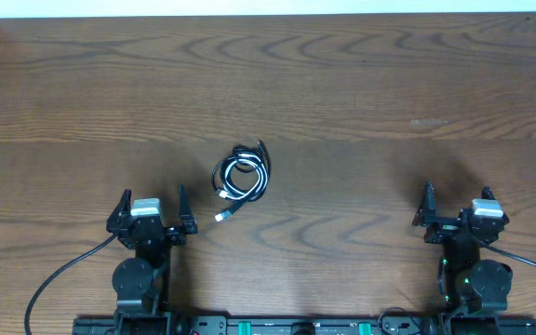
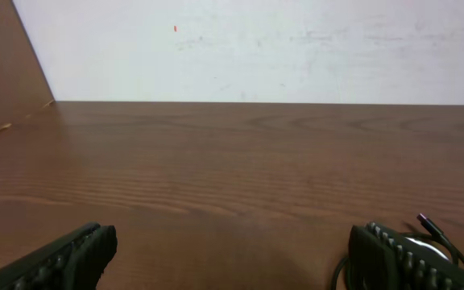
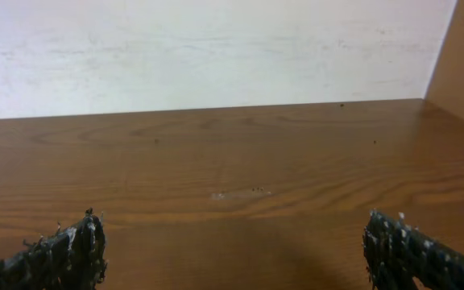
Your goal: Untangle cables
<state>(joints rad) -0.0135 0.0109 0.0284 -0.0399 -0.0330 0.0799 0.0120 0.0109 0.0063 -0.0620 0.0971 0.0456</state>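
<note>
The cables (image 1: 242, 175) lie in one small coil on the wooden table, slightly left of centre. A thin black cable (image 1: 254, 160) and a thin white cable (image 1: 234, 182) are looped together. A white plug (image 1: 221, 216) trails out toward the front. My left gripper (image 1: 153, 200) stands open, just left of and nearer than the coil, with nothing between its fingers. In the left wrist view (image 2: 232, 259) a bit of the cables (image 2: 440, 238) shows behind the right finger (image 2: 393, 256). My right gripper (image 1: 457, 200) (image 3: 232, 254) is open and empty, far to the right of the coil.
The wooden table (image 1: 361, 102) stretches back to a white wall (image 2: 264, 48). A faint pale scuff (image 1: 429, 122) marks the surface at the right. The arms' thicker black wires (image 1: 59, 274) run off near the front edge.
</note>
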